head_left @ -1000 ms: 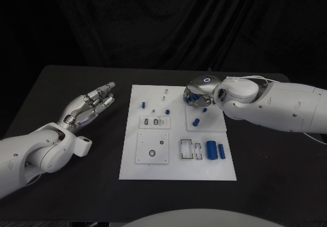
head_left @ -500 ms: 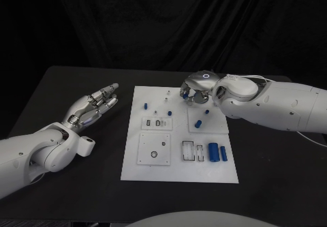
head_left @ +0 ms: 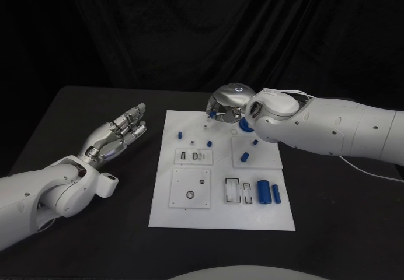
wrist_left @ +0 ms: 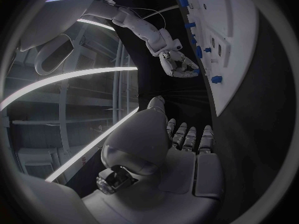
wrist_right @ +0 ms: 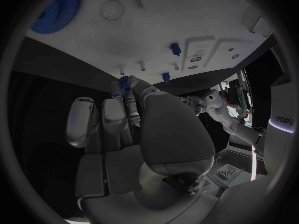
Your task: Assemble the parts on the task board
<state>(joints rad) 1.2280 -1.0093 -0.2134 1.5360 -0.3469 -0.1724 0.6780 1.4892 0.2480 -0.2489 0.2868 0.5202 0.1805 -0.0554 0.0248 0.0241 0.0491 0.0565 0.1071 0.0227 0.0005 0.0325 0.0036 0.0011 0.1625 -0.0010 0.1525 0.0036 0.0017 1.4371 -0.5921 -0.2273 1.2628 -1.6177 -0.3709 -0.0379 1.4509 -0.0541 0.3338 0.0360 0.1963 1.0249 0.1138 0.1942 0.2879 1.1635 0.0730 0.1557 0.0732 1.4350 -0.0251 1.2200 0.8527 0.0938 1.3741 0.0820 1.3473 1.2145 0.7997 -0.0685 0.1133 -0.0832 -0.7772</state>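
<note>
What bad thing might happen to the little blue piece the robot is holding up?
The right hand seems to pinch a small blue part only at its fingers, above the task board, so it might slip and drop. Lowering, the hand could also bump the small pegs standing nearby.

The right hand [head_left: 227, 108] covered the far edge of the task board [head_left: 221, 216]. A small blue part [wrist_right: 125, 82] at its fingertips was too small to identify.
</note>
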